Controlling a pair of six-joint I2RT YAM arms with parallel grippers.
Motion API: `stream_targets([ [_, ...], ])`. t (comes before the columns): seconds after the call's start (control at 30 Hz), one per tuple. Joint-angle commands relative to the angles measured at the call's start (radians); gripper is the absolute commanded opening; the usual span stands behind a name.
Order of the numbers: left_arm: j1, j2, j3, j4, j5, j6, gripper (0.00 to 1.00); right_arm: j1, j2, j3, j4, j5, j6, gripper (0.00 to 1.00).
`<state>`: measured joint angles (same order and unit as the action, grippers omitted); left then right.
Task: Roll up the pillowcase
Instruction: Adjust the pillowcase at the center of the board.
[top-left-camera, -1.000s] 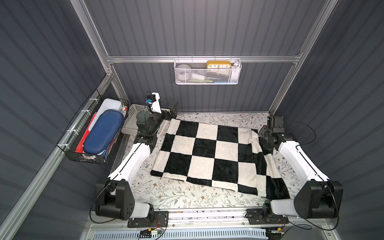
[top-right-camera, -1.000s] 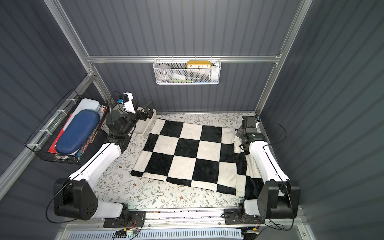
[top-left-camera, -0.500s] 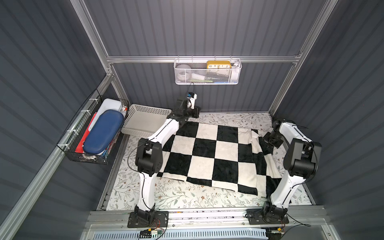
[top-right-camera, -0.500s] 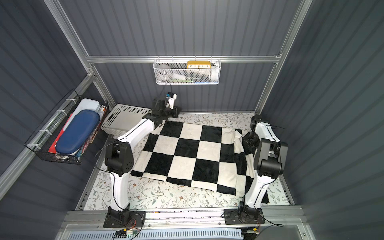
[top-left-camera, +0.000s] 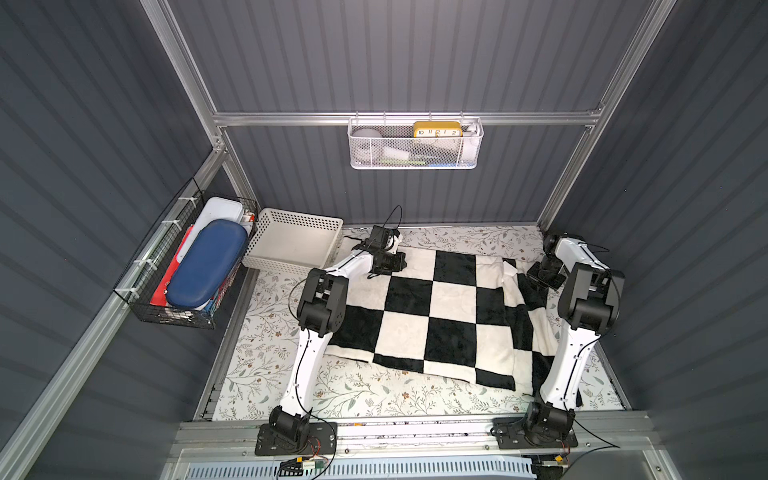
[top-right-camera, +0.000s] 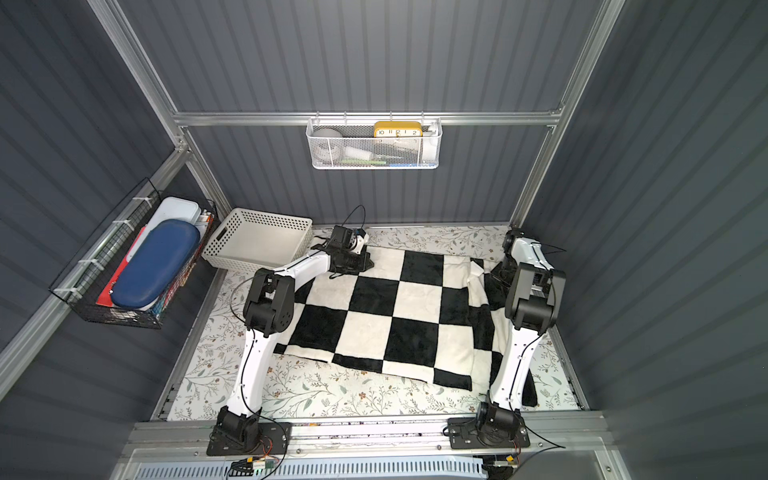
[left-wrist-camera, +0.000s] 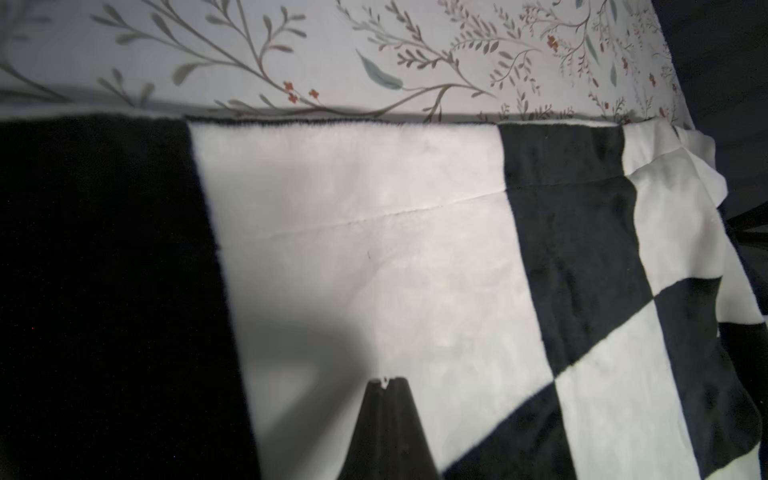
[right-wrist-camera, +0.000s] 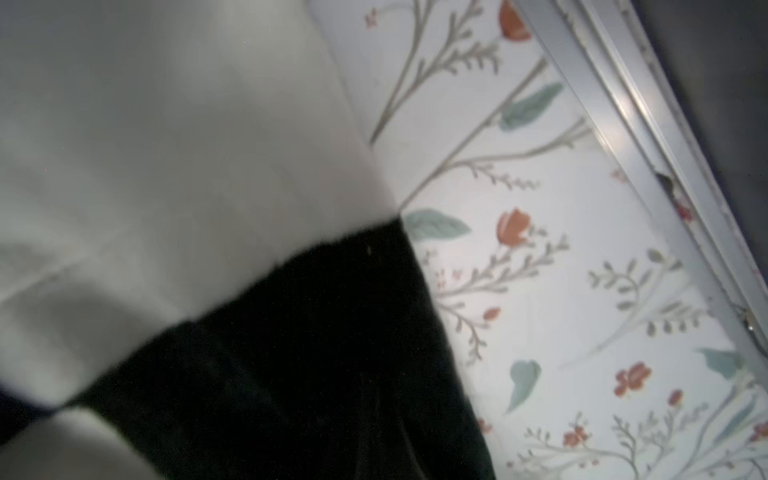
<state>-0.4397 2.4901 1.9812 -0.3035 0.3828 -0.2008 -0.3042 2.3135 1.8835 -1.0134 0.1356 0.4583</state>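
A soft plush nap is shown by the large black-and-white checkerboard cloth pillowcase (top-left-camera: 436, 316), under which the floral-print table covering (top-left-camera: 374, 395) is seen as smooth, matt fabric. At ten o'clock a dull sheen is shown by the white perforated plastic basket (top-left-camera: 284, 264), and at nine o'clock a blue oval case (top-left-camera: 203, 266) is seen smooth and faintly glossy. At twelve o'clock, brushed metal is seen in the silver frame rail (top-left-camera: 291, 118) and white-coated mesh in the hanging tray (top-left-camera: 415, 154).

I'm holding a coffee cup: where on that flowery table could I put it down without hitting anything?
Widest bare patch: the floral table covering between the black-and-white checked plush pillowcase and the front aluminium rail. Narrower strips: along the back wall, and left of the left arm. Crowded: the white perforated basket corner and the bunched right side.
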Motion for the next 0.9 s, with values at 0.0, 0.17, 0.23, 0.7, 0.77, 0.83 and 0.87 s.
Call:
stream_targets([
  [0.0, -0.004, 0.084, 0.089, -0.077, 0.063, -0.039, 0.0, -0.007, 0.068, 0.07, -0.086, 0.063, -0.02, 0.0],
  [0.17, -0.005, 0.161, 0.173, -0.093, 0.093, -0.069, 0.0, -0.028, 0.143, 0.184, -0.154, 0.108, -0.026, 0.0],
  [0.23, -0.005, 0.169, 0.179, -0.081, 0.103, -0.079, 0.0, -0.038, 0.168, 0.221, -0.161, 0.108, -0.027, 0.0],
  [0.7, -0.025, 0.172, 0.223, 0.02, 0.23, -0.117, 0.0, -0.052, 0.287, 0.502, -0.168, 0.049, -0.084, 0.0],
  [0.77, -0.014, 0.139, 0.237, 0.021, 0.169, -0.103, 0.0, -0.049, 0.256, 0.497, -0.178, 0.037, -0.079, 0.0],
  [0.83, -0.002, 0.106, 0.242, 0.025, 0.182, -0.112, 0.0, -0.038, 0.212, 0.457, -0.177, 0.04, -0.075, 0.0],
  [0.87, 0.001, 0.088, 0.243, 0.018, 0.177, -0.117, 0.0, -0.029, 0.182, 0.432, -0.18, 0.052, -0.06, 0.0],
])
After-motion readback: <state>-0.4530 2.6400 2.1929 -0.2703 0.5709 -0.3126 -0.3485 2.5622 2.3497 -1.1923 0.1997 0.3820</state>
